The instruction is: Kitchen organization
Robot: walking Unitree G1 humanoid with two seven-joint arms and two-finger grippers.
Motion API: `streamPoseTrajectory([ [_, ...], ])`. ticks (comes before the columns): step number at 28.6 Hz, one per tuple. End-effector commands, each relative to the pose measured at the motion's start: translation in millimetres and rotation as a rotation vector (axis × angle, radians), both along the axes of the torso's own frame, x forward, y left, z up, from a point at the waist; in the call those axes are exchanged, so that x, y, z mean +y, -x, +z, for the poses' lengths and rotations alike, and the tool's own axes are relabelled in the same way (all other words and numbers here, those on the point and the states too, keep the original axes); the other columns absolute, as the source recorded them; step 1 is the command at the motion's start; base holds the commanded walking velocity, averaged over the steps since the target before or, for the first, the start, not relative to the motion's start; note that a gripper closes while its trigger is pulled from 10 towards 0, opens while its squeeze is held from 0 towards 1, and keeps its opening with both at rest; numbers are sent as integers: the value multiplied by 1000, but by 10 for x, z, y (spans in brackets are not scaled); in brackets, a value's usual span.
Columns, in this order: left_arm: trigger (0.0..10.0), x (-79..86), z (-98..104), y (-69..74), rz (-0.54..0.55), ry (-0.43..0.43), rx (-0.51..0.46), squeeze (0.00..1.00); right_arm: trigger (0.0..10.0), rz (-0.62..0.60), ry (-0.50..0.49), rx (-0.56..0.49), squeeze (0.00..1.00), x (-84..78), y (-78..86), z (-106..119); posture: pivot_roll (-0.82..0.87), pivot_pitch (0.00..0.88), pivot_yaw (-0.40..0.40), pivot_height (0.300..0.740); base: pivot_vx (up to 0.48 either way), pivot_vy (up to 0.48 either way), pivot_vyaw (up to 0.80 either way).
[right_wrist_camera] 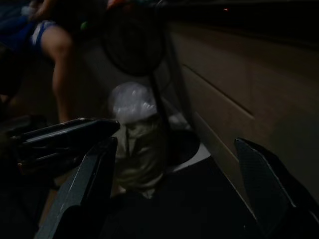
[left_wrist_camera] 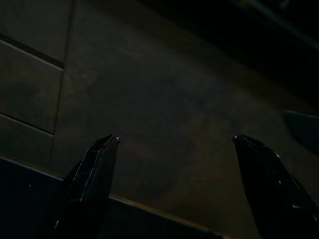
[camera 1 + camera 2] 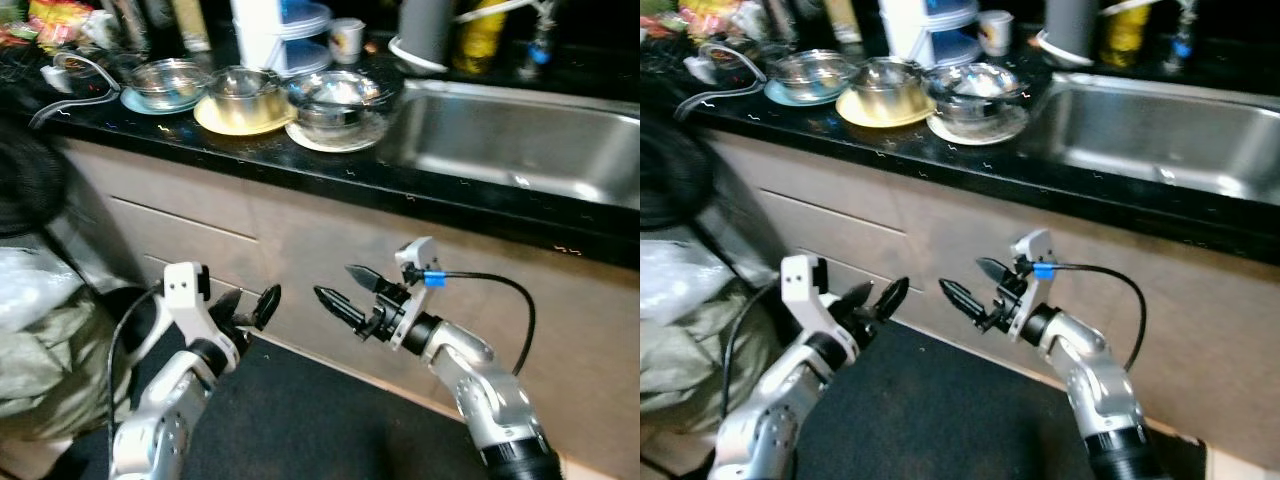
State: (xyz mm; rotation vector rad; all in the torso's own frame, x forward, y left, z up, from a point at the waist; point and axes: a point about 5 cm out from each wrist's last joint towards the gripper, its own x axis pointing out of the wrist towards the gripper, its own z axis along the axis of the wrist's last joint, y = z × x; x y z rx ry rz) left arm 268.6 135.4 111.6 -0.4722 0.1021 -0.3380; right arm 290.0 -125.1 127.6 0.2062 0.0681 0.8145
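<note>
Bowls (image 3: 240, 95) crowd the counter edge (image 3: 300, 170) at upper left, so a rising arm could knock them off. Both the left gripper (image 3: 250, 305) and the right gripper (image 3: 345, 290) hang low with jaws spread, empty.

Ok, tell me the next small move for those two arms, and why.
Probably hold both arms as they are while the robot turns left, away from the sink. Both claws hang open and unloaded in front of the beige cabinet front, well below the glass bowl on the white plate.
</note>
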Motion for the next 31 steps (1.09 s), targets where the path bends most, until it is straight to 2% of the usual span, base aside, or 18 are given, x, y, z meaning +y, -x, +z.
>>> streamPoseTrajectory([
  [1,10000,48,-42,4,7,-13,20,0,10000,20,-4,-6,0,50,8,-2,44,0,22,740,0,0,794],
  [31,10000,64,-4,-80,24,-48,19,0,10000,11,-30,-11,0,60,-39,33,45,0,32,740,0,0,790],
])
